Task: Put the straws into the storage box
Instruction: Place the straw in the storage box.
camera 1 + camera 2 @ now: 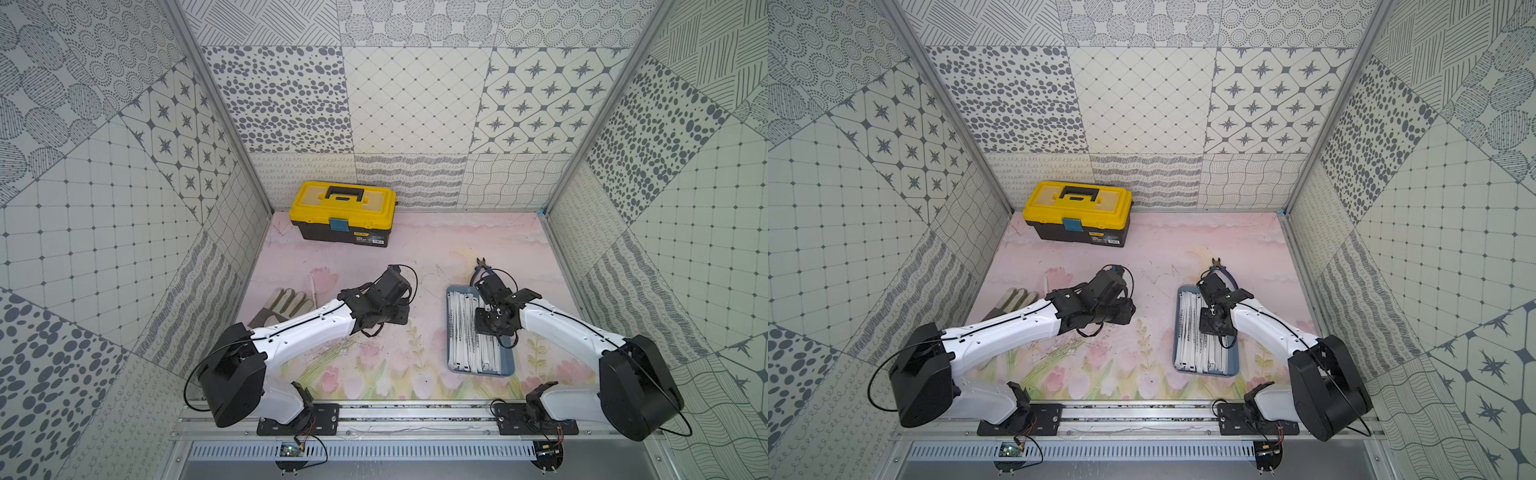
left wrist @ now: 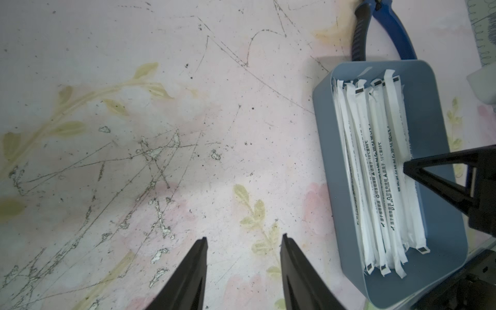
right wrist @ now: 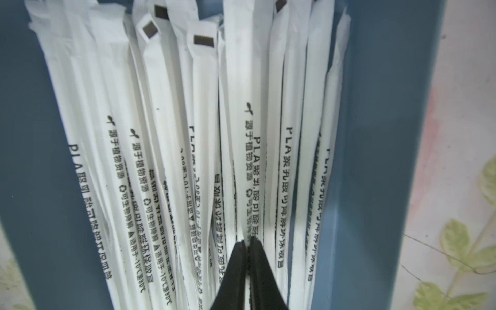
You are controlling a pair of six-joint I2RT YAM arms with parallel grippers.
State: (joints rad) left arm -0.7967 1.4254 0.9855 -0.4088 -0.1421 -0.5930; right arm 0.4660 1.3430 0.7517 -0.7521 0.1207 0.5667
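right gripper (image 3: pixel 247 240): jaws closed, tips among straws (image 3: pixel 204 134) in box (image 3: pixel 375 161), grip unclear | left gripper (image 2: pixel 244 237): half open, empty | advice: release low, lift straight, dragging no wrappers out

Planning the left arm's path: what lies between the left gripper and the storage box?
Only bare, scratched mat lies between the left gripper and the storage box; the left wrist view shows it.
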